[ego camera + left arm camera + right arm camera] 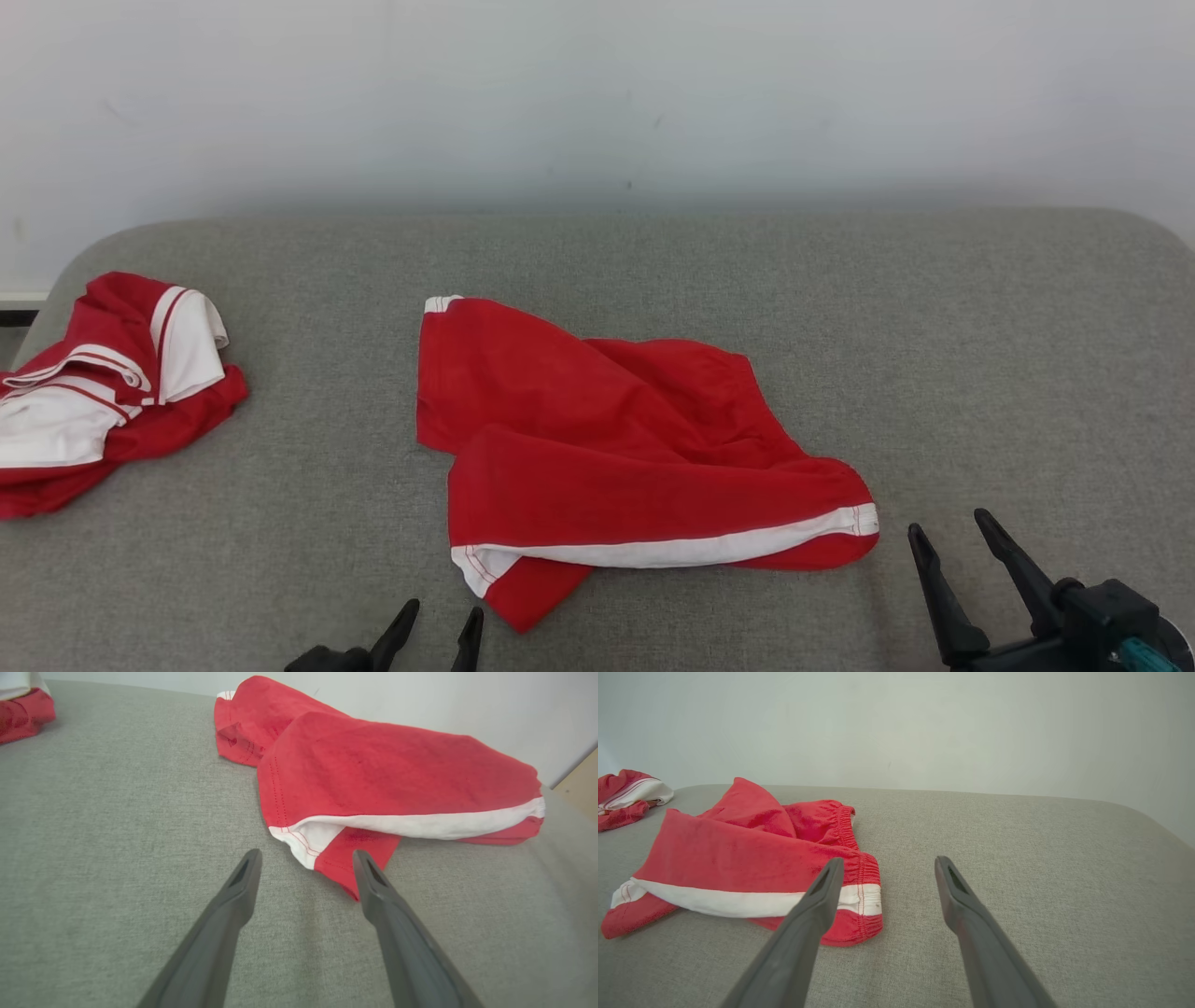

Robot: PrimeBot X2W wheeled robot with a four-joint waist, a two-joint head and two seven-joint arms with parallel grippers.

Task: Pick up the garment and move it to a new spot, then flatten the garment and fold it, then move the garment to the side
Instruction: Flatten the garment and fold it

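Centre: red shorts [616,448] lie crumpled on the grey cushion [934,355], blocking the middle.
Left: bare strip between the shorts and a red-and-white garment [103,383] at the left edge.
Right: bare cushion out to the rim.
Far: wall [597,93] closes that side.
Near: 2 spread grippers, left gripper [444,609] and right gripper [948,521], flank the shorts' near edge.

Your left gripper [441,618] and right gripper [948,527] sit low, jaws spread wide, both empty.

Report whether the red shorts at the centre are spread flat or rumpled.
Rumpled: the red shorts lie doubled over themselves, with creases and a raised fold.
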